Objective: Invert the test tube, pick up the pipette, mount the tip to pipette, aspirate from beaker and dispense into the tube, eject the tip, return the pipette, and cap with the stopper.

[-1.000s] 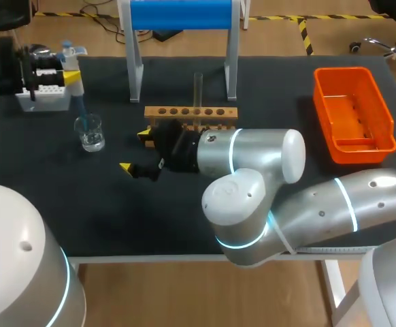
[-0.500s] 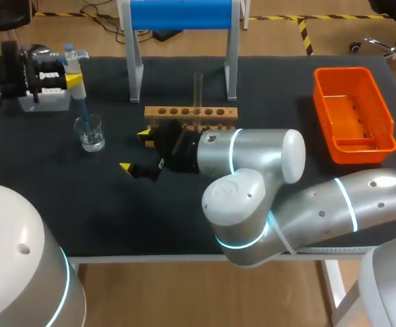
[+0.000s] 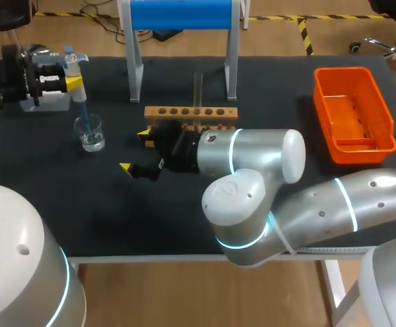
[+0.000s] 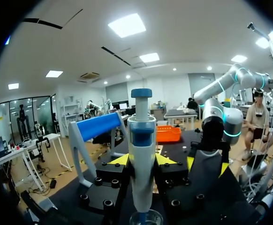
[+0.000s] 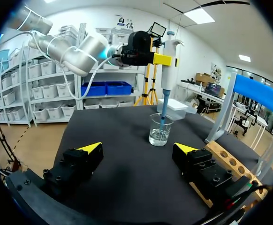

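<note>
Diff vs 1 s back:
- The right tool point(image 3: 135, 151) hasn't moved. It is parked low over the counter point(image 3: 82, 218), just in front of the tube rack point(image 3: 191, 114). Its fingers are wide apart with nothing between them.
- The left tool point(image 3: 69, 76) and the pipette point(image 4: 141, 154) have shifted slightly toward the near side. They now cover more of the white box point(image 3: 48, 103) behind them.
- The beaker point(image 3: 90, 133), the rack and the test tube point(image 3: 198, 88) are unchanged.

Now, near to far:
- The beaker stands on the counter well ahead of the right tool. In the right wrist view it lines up with the gap between the spread fingers and touches neither. There is a little clear liquid in the bottom.
- The pipette hangs upright over the beaker with its blue tip down inside the glass. In the right wrist view the tip looks to reach the liquid.
- The left tool is clamped on the pipette body, one yellow tip on each side, below the blue plunger cap. In the left wrist view the beaker rim sits directly under the pipette.
- The test tube stands upright in a middle hole of the rack, with neither tool touching it.
- Behind the rack is a blue-topped stand point(image 3: 181, 13).
- The orange bin point(image 3: 353, 116) is at the counter's far right.
</note>
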Controlling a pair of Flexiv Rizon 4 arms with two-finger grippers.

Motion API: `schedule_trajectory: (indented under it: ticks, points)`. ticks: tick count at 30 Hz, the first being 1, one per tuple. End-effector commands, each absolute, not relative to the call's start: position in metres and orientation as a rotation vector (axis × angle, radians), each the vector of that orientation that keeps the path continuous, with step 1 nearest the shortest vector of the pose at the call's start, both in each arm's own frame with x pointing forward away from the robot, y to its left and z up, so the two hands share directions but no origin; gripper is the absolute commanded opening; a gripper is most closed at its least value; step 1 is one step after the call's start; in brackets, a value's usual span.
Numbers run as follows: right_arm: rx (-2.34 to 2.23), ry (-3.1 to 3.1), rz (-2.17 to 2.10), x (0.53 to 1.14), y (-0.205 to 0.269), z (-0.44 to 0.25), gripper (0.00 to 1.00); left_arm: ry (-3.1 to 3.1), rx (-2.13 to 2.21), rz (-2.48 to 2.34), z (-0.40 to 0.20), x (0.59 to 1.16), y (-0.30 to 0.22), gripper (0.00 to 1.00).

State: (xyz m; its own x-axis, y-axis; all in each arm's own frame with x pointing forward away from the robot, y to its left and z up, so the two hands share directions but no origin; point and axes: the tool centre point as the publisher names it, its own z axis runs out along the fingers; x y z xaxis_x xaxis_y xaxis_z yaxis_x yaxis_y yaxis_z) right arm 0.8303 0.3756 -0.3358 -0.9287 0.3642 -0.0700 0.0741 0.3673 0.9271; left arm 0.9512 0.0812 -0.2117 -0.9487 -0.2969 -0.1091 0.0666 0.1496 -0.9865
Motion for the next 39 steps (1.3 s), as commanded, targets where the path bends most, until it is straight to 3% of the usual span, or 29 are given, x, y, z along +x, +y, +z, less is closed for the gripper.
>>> schedule_trajectory:
  ticks: [1, 14, 39]
  points:
    - [0.391, 2.368, 1.583, 0.83, 0.377, -0.336, 1.0, 2.152, -0.218, -1.875, -0.212, 0.951, 0.083, 0.0]
    - [0.389, 2.368, 1.583, 0.83, 0.375, -0.334, 1.0, 2.152, -0.218, -1.875, -0.212, 0.951, 0.083, 0.0]
    - [0.207, 2.409, 1.581, 0.824, 0.329, -0.223, 1.0, 2.152, -0.218, -1.875, -0.212, 0.951, 0.083, 0.0]
